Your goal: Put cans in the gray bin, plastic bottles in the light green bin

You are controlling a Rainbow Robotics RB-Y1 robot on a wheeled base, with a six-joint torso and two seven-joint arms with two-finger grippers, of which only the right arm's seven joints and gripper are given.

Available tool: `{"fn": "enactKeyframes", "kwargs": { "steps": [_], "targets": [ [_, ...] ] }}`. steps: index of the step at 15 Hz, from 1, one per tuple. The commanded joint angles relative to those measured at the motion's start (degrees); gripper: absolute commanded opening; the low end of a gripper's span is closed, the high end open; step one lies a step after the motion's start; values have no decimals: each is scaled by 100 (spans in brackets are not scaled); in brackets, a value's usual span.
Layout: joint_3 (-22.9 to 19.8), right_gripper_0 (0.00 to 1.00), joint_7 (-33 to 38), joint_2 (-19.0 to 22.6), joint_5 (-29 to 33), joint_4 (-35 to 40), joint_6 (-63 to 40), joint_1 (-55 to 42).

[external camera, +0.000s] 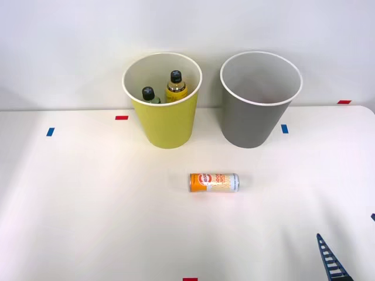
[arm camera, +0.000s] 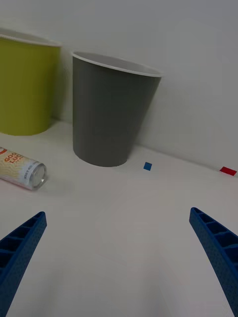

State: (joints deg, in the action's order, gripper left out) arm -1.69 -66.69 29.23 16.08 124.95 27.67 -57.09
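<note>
An orange-to-cream can (external camera: 214,182) lies on its side on the white table, in front of the two bins; the wrist view catches its silver end (arm camera: 22,171). The light green bin (external camera: 164,126) (arm camera: 25,89) holds two black-capped plastic bottles, one yellow (external camera: 176,86) and one darker (external camera: 149,95). To its right stands the gray bin (external camera: 255,120) (arm camera: 109,119), white inside. My right gripper (arm camera: 119,257) is open, with nothing between its blue ribbed fingers (arm camera: 20,247). One fingertip (external camera: 331,260) shows at the table's near right, well short of the can.
Small red and blue tape marks dot the table: blue (external camera: 50,132) (external camera: 284,128), red (external camera: 121,117) (external camera: 344,102) (external camera: 190,279). A pale wall rises right behind the bins. The table's right edge (external camera: 370,117) curves in near the gray bin.
</note>
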Motion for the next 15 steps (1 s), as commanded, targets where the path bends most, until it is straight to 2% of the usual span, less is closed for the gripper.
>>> {"fn": "enactKeyframes", "kwargs": {
  "steps": [1,4,7,9,12,15],
  "targets": [
    [283,100,165,1128,-280,522,-974,322],
    [468,100,236,1770,-562,715,-1792,805],
    [907,100,262,2359,-1186,829,-2495,1455],
    [1233,100,288,2798,-1274,1102,-3312,1921],
    [1874,100,306,3291,-1370,1304,-4253,2826],
    [2815,100,244,3932,-1581,1304,-4938,4075]
  ]
}}
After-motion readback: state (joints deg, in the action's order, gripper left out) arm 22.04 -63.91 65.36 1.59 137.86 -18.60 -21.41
